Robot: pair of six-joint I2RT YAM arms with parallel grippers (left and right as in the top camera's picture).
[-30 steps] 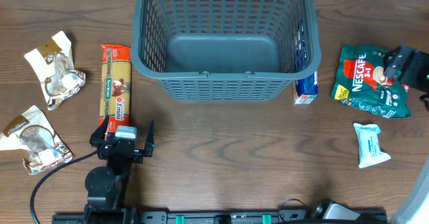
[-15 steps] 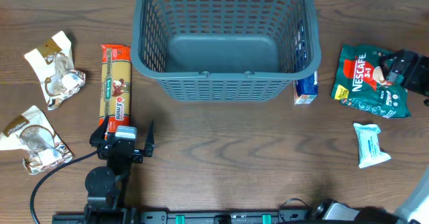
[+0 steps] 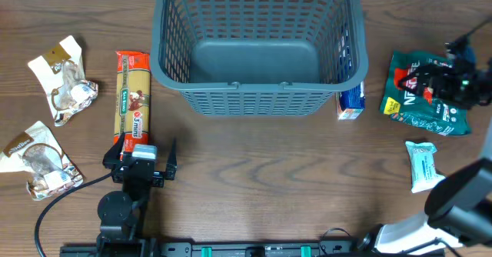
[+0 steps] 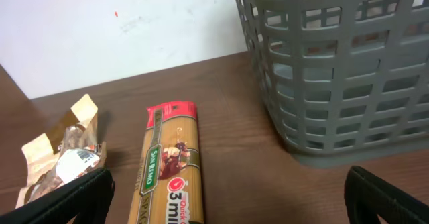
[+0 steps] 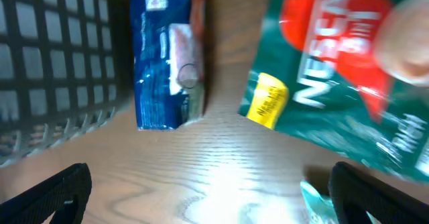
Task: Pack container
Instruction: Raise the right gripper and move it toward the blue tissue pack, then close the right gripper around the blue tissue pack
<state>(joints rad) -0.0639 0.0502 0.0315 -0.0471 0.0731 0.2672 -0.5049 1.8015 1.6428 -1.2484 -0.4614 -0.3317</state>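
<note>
The dark grey plastic basket (image 3: 257, 95) stands at the far middle of the wood-grain table (image 3: 269, 180). It is rectangular with rounded corners, and has slotted lattice walls, a thick rim and a smooth solid floor.

A small blue-and-white carton (image 3: 351, 101) stands against the basket's near right corner. Further right of the basket lies a glossy green Nescafé 3-in-1 bag (image 3: 423, 95). A flat white tissue pack (image 3: 424, 165) sits right of the basket and nearer the front edge.

Just left of the basket is a long, narrow spaghetti packet (image 3: 132, 95) in red and yellow film. Well to the left again are two crumpled foil-and-paper wrappers (image 3: 63, 78) (image 3: 37, 161).

The right gripper (image 3: 446, 81) is over the Nescafé bag, its jaws spread wide and holding nothing. It is well above the bag, not touching it.

The left gripper (image 3: 142, 153), near and left of the basket, is likewise spread wide and holds nothing. It sits at the spaghetti packet's near end.
</note>
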